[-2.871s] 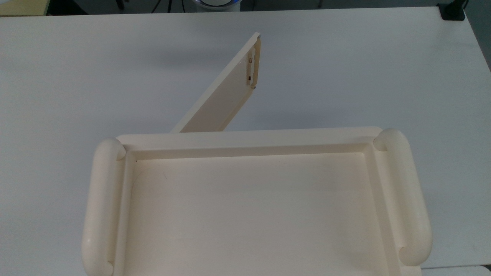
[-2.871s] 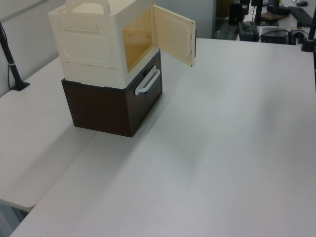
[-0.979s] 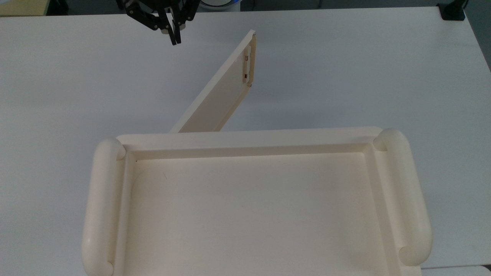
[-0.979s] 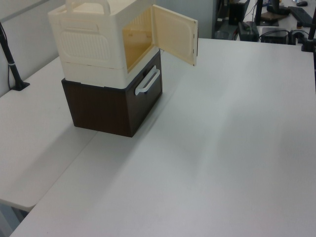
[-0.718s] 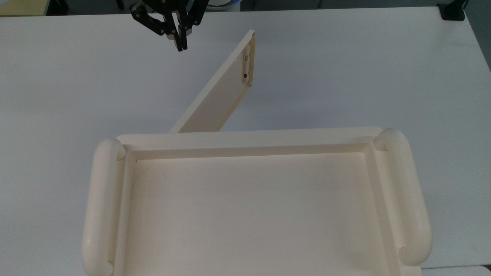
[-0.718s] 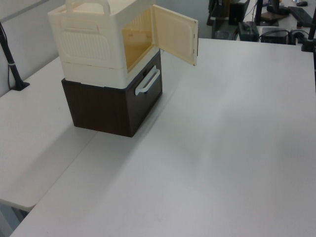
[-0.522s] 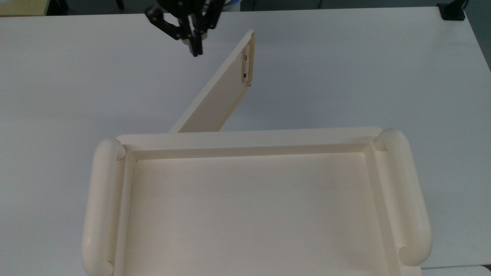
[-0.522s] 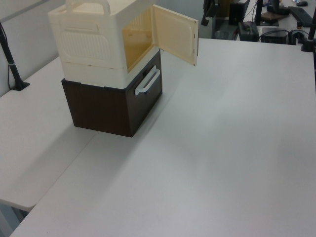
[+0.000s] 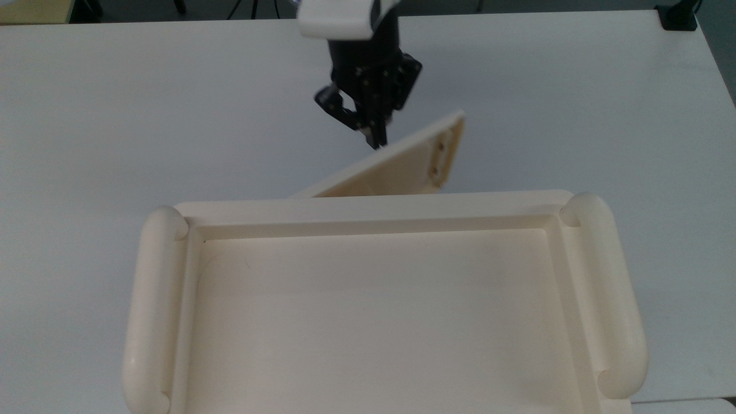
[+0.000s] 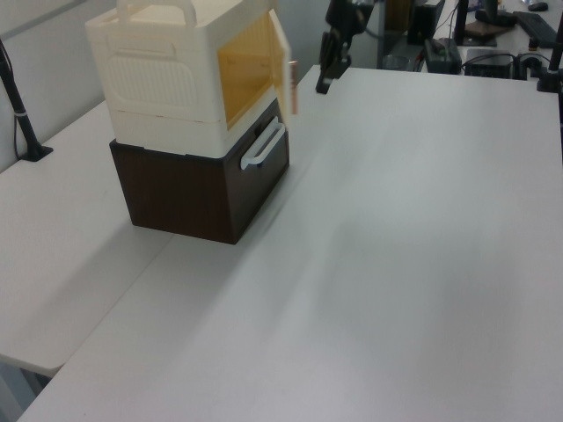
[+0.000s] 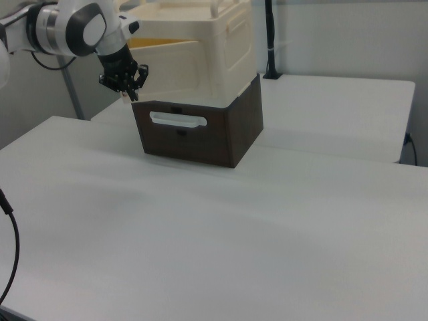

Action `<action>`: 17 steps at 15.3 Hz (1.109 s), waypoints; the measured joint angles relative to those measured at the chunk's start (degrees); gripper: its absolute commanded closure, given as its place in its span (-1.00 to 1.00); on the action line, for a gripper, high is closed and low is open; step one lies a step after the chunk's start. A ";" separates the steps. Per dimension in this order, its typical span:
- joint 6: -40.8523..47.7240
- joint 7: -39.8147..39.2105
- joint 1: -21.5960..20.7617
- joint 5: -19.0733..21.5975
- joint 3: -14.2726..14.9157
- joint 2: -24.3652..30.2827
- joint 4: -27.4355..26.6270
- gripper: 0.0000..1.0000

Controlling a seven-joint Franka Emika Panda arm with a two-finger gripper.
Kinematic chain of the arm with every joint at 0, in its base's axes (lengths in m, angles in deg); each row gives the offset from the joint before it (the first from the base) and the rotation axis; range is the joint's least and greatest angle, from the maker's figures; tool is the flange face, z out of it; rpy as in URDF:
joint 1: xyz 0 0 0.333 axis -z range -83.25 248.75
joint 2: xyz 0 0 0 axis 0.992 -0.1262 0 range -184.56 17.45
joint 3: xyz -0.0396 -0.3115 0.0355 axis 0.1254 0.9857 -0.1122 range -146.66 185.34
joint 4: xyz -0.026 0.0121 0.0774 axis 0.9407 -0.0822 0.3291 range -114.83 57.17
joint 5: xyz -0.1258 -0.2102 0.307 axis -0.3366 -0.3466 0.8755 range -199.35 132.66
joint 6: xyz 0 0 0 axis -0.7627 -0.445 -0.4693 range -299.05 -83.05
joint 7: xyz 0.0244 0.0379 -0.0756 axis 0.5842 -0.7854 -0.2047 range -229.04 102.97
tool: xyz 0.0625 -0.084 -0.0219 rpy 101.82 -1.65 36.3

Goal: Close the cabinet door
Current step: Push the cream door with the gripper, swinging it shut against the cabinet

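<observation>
Clenched black gripper (image 9: 376,138) just off thin cream cabinet door (image 9: 397,167); not touching handle edge, sweeping toward cream cabinet (image 9: 368,210).

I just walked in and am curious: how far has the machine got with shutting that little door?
Partly done. The cabinet door has swung well in from where it stood wide open, but in the top view it is still angled away from the cabinet. In hand: the gripper is just off the door's outer face, not touching. Left: swing it flush.
</observation>
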 measured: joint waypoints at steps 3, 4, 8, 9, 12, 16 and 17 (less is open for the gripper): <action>-5.74 4.54 -2.48 -1.05 -0.02 -1.90 0.00 0.84; -7.34 6.13 -3.32 -1.57 -0.02 -2.33 0.00 0.84; -17.41 16.03 -5.21 -5.09 -0.02 -4.79 -0.03 0.85; -19.53 18.96 -5.35 -6.28 -0.02 -5.58 -0.04 0.85; -26.50 26.86 -5.38 -7.58 0.10 -8.17 -0.02 0.85; -33.42 31.60 -5.35 -7.67 0.26 -9.93 0.13 0.84; -34.99 32.63 -5.35 -7.89 0.27 -10.12 0.16 0.84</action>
